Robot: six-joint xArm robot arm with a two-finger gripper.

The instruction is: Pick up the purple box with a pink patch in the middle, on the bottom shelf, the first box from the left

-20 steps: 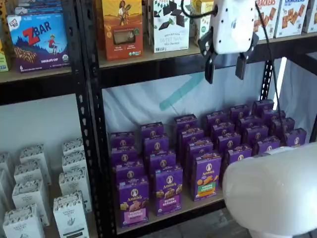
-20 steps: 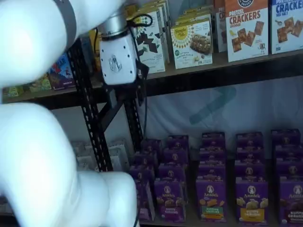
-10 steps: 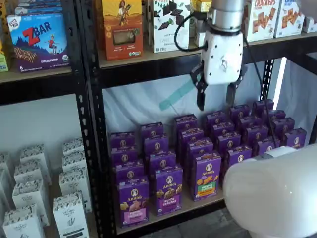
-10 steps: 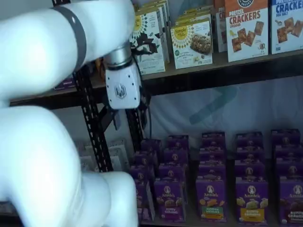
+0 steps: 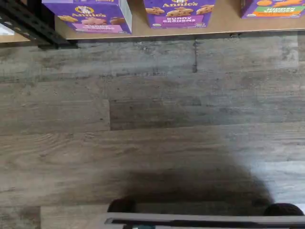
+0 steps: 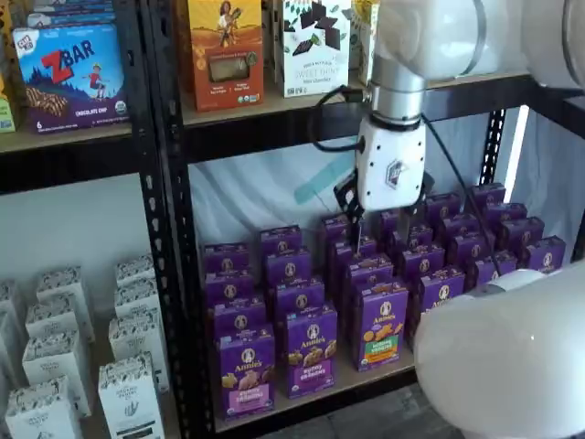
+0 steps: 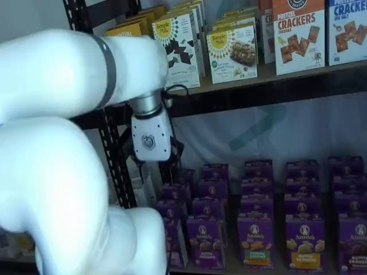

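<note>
The purple box with the pink band (image 6: 245, 370) stands at the front left of the bottom shelf (image 6: 361, 379). It also shows in the wrist view (image 5: 88, 12), at the board's (image 5: 224, 21) front edge. In a shelf view (image 7: 173, 243) the arm mostly hides it. My gripper (image 6: 385, 222) hangs in front of the back rows of purple boxes, well above and to the right of the pink-band box. Its black fingers stand apart with nothing between them. Its white body also shows in a shelf view (image 7: 150, 140).
A purple-band box (image 6: 311, 352) and a green-band box (image 6: 380, 327) stand beside the pink one. A black upright (image 6: 169, 229) borders the bay, with white boxes (image 6: 55, 366) to its left. My white arm (image 6: 503, 357) fills the foreground. Wood floor (image 5: 152, 119) lies below.
My gripper has come down from the upper shelf's level and moved left, now in front of the purple boxes' back rows. The boxes have not moved.
</note>
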